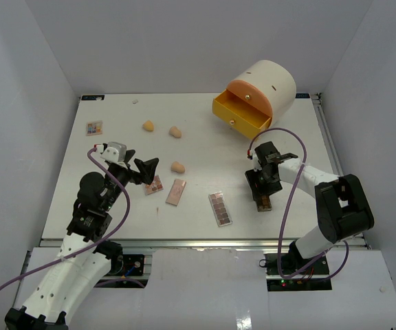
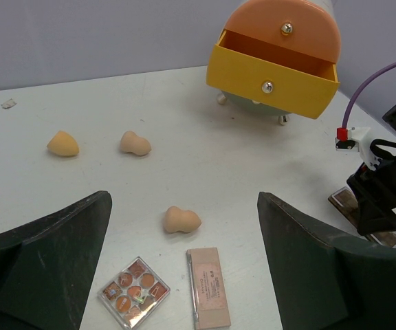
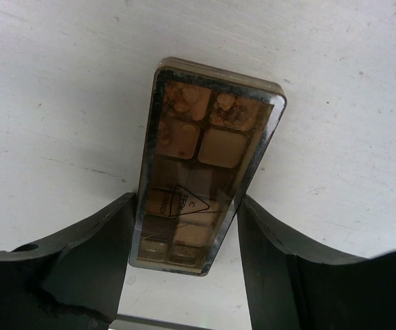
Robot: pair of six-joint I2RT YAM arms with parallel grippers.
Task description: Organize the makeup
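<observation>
The makeup lies scattered on the white table [image 1: 115, 206]. My right gripper [image 3: 188, 206] is shut on the long sides of a brown eyeshadow palette [image 3: 205, 158] that lies flat near the right edge [image 1: 264, 202]. My left gripper [image 2: 183, 198] hangs wide open and holds nothing. Below it are a peach sponge [image 2: 181, 220], a square palette of round pans [image 2: 133, 291] and a closed pink palette [image 2: 208, 287]. Two more sponges [image 1: 148, 126] [image 1: 175, 131] lie farther back. A long palette [image 1: 220, 208] rests mid-table, and a small square one [image 1: 93, 128] sits far left.
A cream cylinder box [image 1: 270, 82] stands at the back right, its orange-yellow drawer [image 1: 241, 114] pulled open toward the table's middle. The right arm [image 2: 390, 185] shows at the right edge of the left wrist view. White walls enclose the table on three sides.
</observation>
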